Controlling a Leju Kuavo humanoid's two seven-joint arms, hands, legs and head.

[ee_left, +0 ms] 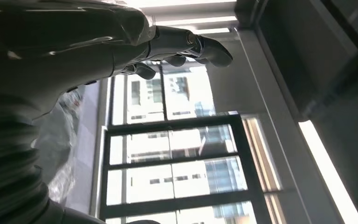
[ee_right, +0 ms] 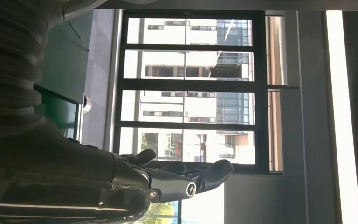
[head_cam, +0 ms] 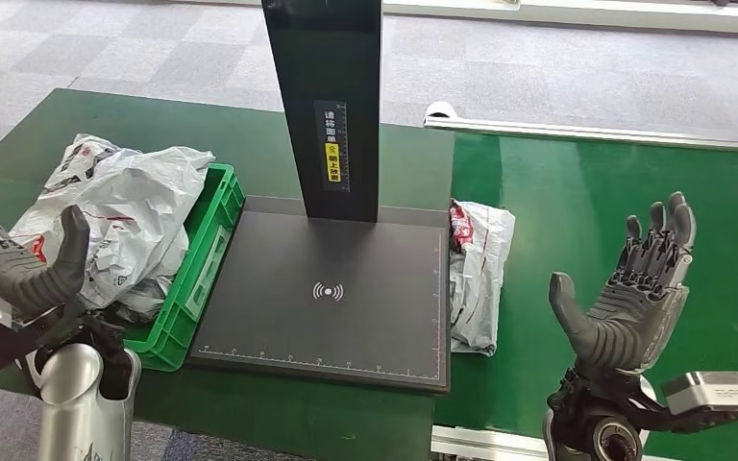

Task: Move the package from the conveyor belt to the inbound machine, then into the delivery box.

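A white plastic package (head_cam: pixel 476 274) with a red patch lies on the green conveyor belt (head_cam: pixel 605 211), against the right edge of the black inbound machine's plate (head_cam: pixel 332 293). My right hand (head_cam: pixel 634 288) is raised over the belt to the right of the package, palm up, fingers spread, holding nothing. At the lower left my left hand (head_cam: pixel 24 264) is also lifted and empty, in front of the green delivery box (head_cam: pixel 202 259). The wrist views show the left hand (ee_left: pixel 121 42) and the right hand (ee_right: pixel 135 179) against windows.
The green box holds several white plastic bags (head_cam: pixel 120 216) piled high. A black post (head_cam: pixel 332 106) with a yellow label rises from the back of the machine plate. A metal rail (head_cam: pixel 605 133) borders the belt's far side.
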